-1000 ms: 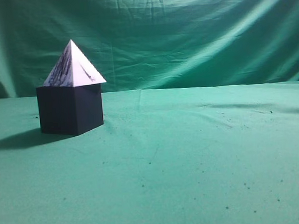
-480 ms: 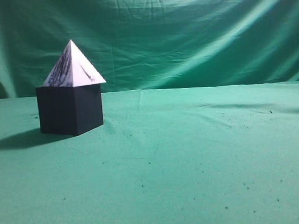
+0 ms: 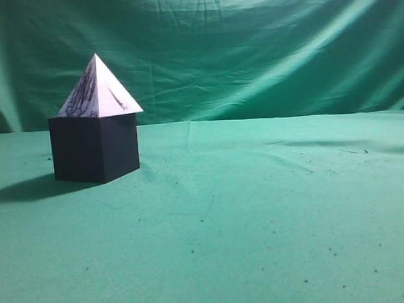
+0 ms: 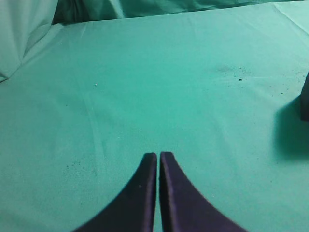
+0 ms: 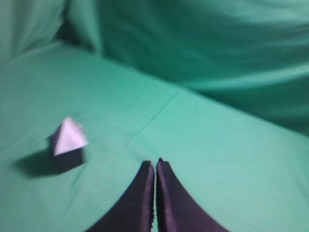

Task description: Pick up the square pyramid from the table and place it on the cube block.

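Observation:
The square pyramid (image 3: 99, 89), white with dark streaks, sits upright on top of the dark cube block (image 3: 94, 148) at the left of the green table (image 3: 261, 216) in the exterior view. Neither gripper shows in the exterior view. In the right wrist view the pyramid (image 5: 68, 136) on the cube (image 5: 71, 158) is far to the left of my right gripper (image 5: 155, 164), which is shut and empty. In the left wrist view my left gripper (image 4: 158, 155) is shut and empty over bare cloth; a dark edge of the cube (image 4: 304, 99) shows at the right border.
A wrinkled green backdrop (image 3: 250, 45) hangs behind the table. The cloth carries small dark specks (image 3: 306, 280) near the front. The cube casts a shadow (image 3: 26, 188) to its left.

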